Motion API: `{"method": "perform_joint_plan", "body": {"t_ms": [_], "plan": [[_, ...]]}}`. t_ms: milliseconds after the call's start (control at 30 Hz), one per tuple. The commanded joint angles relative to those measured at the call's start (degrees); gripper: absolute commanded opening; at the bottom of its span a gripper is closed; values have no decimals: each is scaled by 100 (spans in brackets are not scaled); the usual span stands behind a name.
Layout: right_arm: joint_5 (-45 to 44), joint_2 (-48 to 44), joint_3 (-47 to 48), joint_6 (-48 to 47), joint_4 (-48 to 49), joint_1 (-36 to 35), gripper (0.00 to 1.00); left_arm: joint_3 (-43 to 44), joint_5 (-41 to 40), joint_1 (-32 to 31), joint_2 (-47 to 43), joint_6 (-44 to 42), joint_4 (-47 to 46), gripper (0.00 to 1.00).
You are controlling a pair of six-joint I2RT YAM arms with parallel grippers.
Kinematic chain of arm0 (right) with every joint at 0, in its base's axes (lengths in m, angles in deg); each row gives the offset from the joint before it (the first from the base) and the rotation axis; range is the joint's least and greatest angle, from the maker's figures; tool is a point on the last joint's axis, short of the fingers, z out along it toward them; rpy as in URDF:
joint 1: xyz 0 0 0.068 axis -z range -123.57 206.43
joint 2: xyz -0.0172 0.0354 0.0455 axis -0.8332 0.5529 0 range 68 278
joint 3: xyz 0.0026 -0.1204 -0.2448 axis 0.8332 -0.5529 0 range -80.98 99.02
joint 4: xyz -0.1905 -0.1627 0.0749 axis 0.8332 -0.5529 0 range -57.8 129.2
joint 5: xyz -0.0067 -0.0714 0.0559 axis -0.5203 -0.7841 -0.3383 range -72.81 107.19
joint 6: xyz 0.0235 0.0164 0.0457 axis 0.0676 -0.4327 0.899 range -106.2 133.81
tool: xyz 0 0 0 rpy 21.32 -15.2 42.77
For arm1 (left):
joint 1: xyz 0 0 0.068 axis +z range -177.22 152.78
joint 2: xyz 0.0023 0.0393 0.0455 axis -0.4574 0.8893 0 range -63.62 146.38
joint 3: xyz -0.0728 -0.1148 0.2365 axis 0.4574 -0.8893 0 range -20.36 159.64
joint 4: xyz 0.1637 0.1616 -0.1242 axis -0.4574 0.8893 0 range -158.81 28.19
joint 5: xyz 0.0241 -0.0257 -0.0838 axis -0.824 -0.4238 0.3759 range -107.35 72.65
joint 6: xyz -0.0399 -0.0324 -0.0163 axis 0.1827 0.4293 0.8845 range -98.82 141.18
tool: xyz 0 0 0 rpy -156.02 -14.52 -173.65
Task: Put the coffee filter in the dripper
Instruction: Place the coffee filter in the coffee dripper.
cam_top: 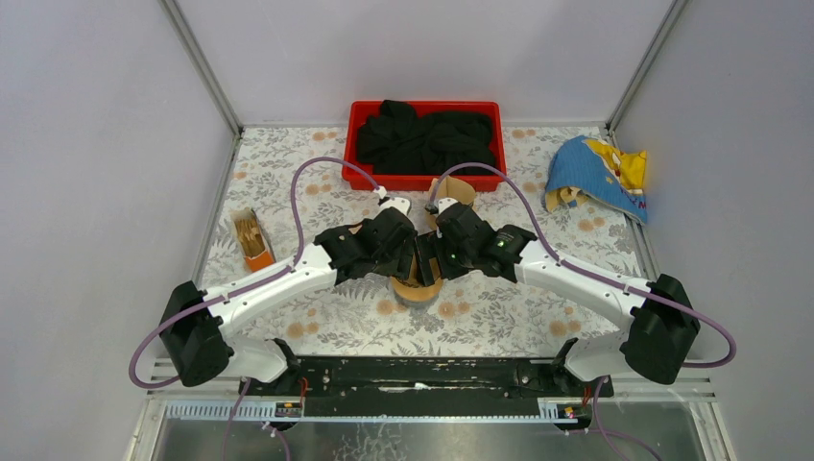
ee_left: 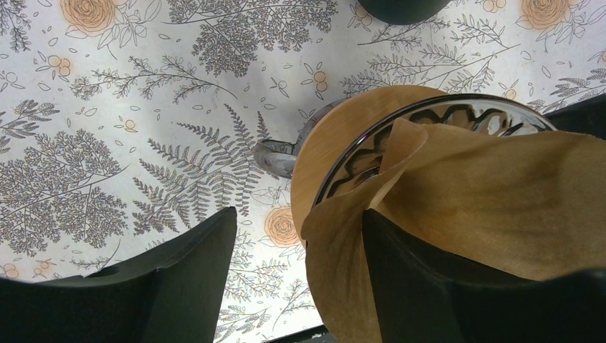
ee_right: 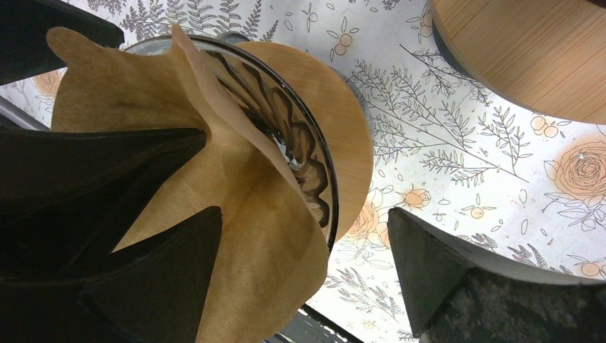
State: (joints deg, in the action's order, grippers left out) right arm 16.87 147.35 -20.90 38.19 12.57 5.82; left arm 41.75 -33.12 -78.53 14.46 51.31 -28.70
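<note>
The glass dripper (cam_top: 418, 291) with a black rim and a wooden collar stands on the floral table between both arms. The brown paper filter (ee_left: 500, 186) lies opened in the dripper (ee_left: 443, 114), its near edge draped over the rim. My left gripper (ee_left: 299, 214) is open, its right finger (ee_left: 429, 286) against the paper and its left finger over the table. My right gripper (ee_right: 304, 214) is open, its left finger (ee_right: 157, 279) against the filter (ee_right: 128, 93) and its right finger beside the dripper (ee_right: 286, 121). In the top view both grippers (cam_top: 411, 261) (cam_top: 429, 261) meet over the dripper.
A red bin (cam_top: 357, 125) holding black cloth (cam_top: 427, 139) stands at the back. A blue and yellow bag (cam_top: 597, 178) lies back right. An orange holder with brown filters (cam_top: 252, 240) sits at the left. A round wooden piece (cam_top: 459, 190) (ee_right: 522, 50) lies just behind the dripper.
</note>
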Motion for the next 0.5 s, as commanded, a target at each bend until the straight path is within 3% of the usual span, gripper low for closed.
{"method": "perform_joint_plan", "body": {"t_ms": [0,467], "plan": [[32,-106,60,-79,101,8,93,11,13,-28,-24,34,-289,72],[75,-153,67,-105,11,18,94,-49,15,-29,-43,29,-325,71]]}}
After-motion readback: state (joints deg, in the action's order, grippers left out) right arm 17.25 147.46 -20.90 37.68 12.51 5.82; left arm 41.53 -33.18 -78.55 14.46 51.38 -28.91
